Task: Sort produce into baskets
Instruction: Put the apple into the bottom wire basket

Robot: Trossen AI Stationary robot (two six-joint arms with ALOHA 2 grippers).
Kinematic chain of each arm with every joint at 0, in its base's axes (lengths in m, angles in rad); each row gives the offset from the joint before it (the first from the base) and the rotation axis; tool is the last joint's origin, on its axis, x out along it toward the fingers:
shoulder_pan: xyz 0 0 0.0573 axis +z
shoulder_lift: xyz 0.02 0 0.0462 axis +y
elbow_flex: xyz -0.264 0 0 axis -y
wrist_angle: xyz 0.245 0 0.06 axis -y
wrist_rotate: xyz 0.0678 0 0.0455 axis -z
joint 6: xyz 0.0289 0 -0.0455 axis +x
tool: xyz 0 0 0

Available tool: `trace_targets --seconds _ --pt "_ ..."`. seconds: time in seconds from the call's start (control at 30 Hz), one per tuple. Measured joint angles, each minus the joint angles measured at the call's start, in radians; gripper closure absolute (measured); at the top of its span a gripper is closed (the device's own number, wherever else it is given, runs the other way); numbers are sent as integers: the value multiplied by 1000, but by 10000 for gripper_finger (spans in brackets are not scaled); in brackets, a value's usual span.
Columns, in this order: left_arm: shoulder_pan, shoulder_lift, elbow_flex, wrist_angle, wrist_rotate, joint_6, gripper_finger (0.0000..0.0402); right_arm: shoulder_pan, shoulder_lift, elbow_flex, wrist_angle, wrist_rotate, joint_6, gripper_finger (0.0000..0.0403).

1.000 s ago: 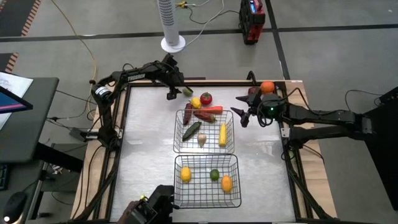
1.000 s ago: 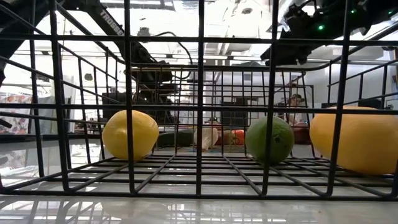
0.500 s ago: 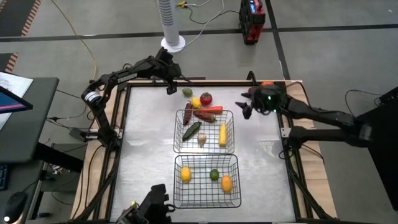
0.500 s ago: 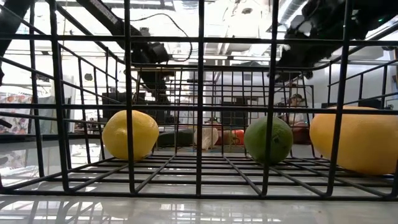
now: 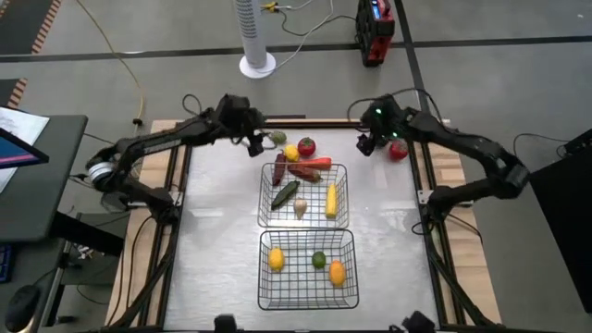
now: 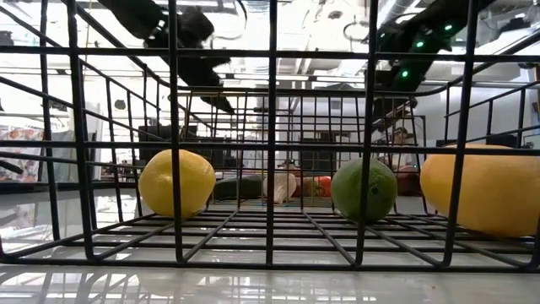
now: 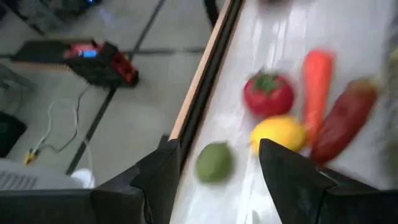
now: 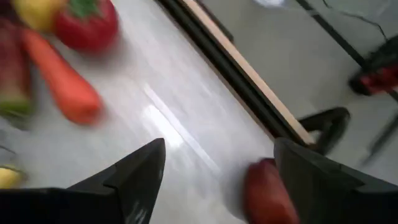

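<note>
Left gripper open, just beside lime, right gripper near apple

Fan: a white tower fan on a round base stands on the grey floor beyond the table.
Red device: a red-and-black box, cables trailing.
Table: white top, wooden edges.

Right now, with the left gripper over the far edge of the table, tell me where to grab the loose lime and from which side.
Take the lime across its middle, straight down from above. It is small and round, lying free on the table, so any width fits the open left gripper. Set the fingers so neither lands on the lemon close beside it; the table's rim lies on its other side.
</note>
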Motion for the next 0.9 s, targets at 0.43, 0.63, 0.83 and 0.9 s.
trace_targets --seconds 0.43,0.63,0.83,0.9 --pt "-262 -246 -157 167 -54 -221 194 -72 394 221 -358 200 -192 8" --pt "-343 -258 -157 190 -93 -222 194 -73 489 280 -408 316 -227 4" --pt "-371 -258 -157 134 -129 -226 194 -81 529 306 -407 358 -256 4" --pt "-377 -257 -157 118 -129 -243 194 -90 550 307 -412 351 -268 3"
